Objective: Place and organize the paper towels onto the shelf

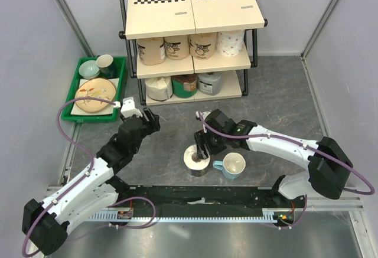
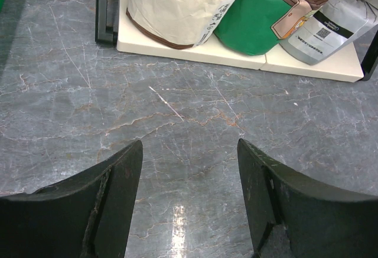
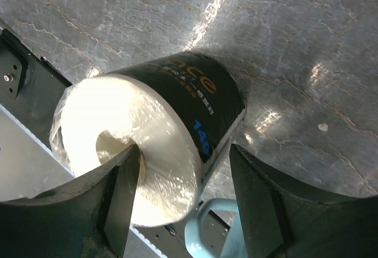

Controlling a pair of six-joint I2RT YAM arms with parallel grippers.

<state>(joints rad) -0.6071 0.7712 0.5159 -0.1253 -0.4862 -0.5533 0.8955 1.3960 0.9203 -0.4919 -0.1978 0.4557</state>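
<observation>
Right gripper (image 3: pixel 184 152) fingers fill the bottom of the right wrist view, jaws partly open. One finger tip sits at the hollow core of a white paper towel roll in a black printed wrapper and clear film (image 3: pixel 177 110), the other stands outside the wrapper with a gap showing. Straddling the roll wall, not clamped. Roll stands on end on the grey marbled bench (image 1: pixel 266 87), core up, between the two arms. A light-blue mug with a white inside (image 1: pixel 234 165) sits just beside it on its right, handle toward the roll.

Left gripper (image 2: pixel 189 146) is open about the same, nothing between the fingers, over bare bench in front of the bottom tier.

Three-tier shelf with black tube frame and cream boards with checkered strips (image 1: pixel 195 10) stands at the far side.
- Top board: bare.
- Middle tier: three tan rolls with a cartoon print (image 1: pixel 177 46) plus a white patterned roll (image 1: pixel 230 42), in a row.
- Bottom tier: cream paper-wrapped roll (image 2: pixel 177 4), green roll with a brown top (image 2: pixel 260 16), grey-wrapped roll (image 2: pixel 336 16), side by side and touching.

Left of the shelf is a green plastic tray (image 1: pixel 80 78) holding an orange plate (image 1: pixel 95 88) and two bowls (image 1: pixel 97 67).
</observation>
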